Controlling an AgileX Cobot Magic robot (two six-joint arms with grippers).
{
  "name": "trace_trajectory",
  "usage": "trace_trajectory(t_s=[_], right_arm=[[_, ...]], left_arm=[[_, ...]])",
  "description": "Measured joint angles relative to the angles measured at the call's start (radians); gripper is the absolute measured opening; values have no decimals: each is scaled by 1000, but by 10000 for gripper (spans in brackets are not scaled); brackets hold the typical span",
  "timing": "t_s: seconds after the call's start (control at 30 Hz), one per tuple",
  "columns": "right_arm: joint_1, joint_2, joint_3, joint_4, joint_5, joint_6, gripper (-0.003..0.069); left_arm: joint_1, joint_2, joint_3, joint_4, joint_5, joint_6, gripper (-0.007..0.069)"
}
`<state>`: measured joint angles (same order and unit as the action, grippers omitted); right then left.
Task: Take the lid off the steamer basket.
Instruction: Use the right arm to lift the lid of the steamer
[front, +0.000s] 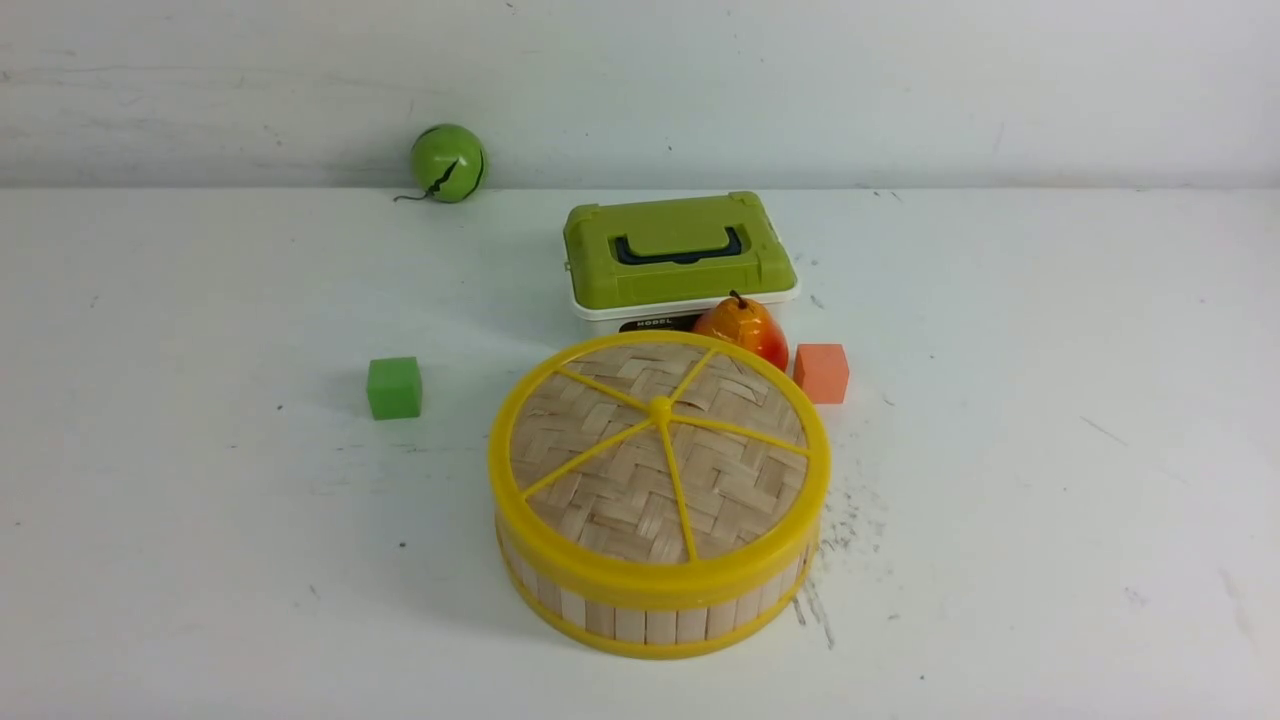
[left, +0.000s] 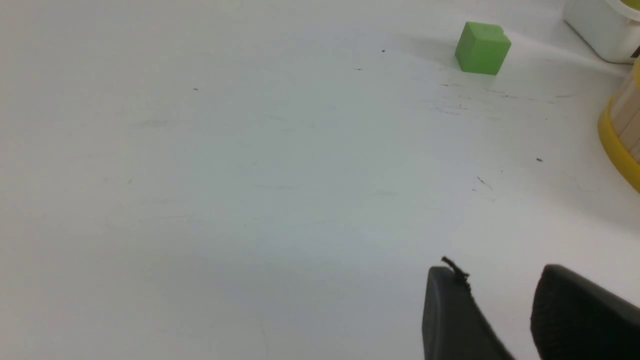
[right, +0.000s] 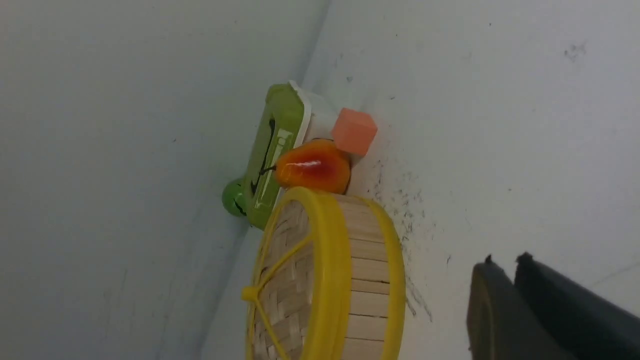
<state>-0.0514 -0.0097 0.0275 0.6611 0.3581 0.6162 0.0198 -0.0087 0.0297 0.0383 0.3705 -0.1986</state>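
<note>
We see the lid (front: 640, 470) sitting on the steamer basket (front: 650, 625), near the middle of the table's (front: 1050, 500) near edge. Our left gripper (left: 500, 272) is a little open and empty. Our right gripper (right: 505, 261) has its fingers squeezed together, holding nothing.

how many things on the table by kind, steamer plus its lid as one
cubes: 2 (green cube, orange cube)
balls: 1 (green ball)
boxes: 1 (green box)
fruit: 1 (pear)
steamer basket with lid: 1
total: 6

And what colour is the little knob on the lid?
Yellow, like the spokes; the knob on the lid shows best in the front view.
</note>
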Motion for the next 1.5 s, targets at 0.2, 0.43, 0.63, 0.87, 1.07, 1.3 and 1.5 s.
trace_trajectory(t_s=[0.2,0.43,0.63,0.87,1.07,1.3,1.5], right_arm=[[0,0,-39,-60,32,-174,77],[11,284,-470,-223,274,-641,38],[46,641,-837,-289,591,-845,-22],[252,1143,-1267,-328,878,-951,-11],[471,1479,-1524,-439,887,-851,12],[572,1843,-1848,-463,885,-808,178],[648,2134,-2138,-565,885,-750,413]], left_arm=[[0,0,0,0,0,0,239],[0,0,0,0,0,0,239],[0,0,0,0,0,0,239],[0,0,0,0,0,0,239],[0,0,0,0,0,0,239],[0,0,0,0,0,0,239],[0,0,0,0,0,0,239]])
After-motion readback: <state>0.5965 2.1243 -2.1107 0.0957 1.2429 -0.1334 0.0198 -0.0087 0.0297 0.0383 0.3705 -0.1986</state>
